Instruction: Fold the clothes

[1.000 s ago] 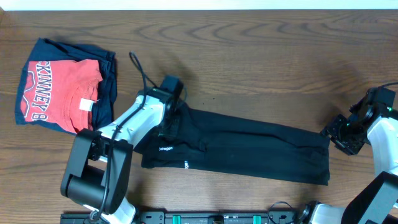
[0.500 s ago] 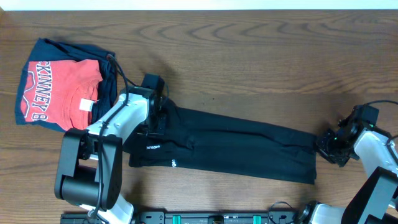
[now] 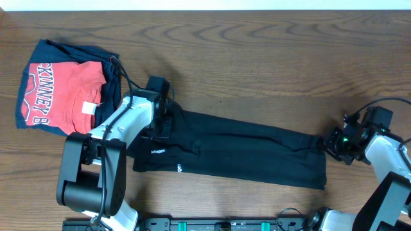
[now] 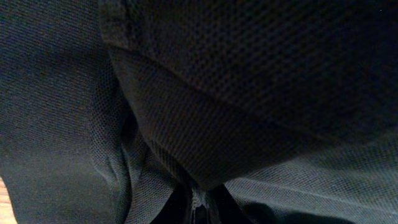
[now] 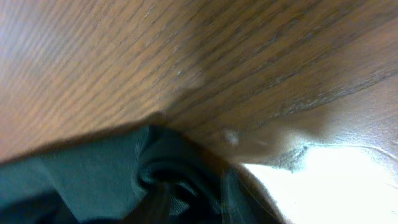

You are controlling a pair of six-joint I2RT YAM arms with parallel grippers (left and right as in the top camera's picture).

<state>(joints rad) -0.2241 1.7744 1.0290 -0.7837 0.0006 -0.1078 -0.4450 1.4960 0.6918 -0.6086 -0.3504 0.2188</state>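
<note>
Dark wood-grain desk (image 3: pixel 257 64) seen from overhead: a black shirt (image 3: pixel 244 151), gathered into a long narrow band, lies flat to the right of a red T-shirt (image 3: pixel 61 93) and runs on a slight slant away from it. Small white lettering (image 3: pixel 156 152) shows on the shirt end nearest the red T-shirt. The left end effector (image 3: pixel 162 125) sits on that near end, fingers together and clamped on the fabric, which fills the left wrist view. The right end effector (image 3: pixel 331 142) is at the shirt's far end, well apart from the red T-shirt, closing on a puckered fold just above the wood. A navy-blue garment (image 3: pixel 64 46) lies under the red T-shirt.
</note>
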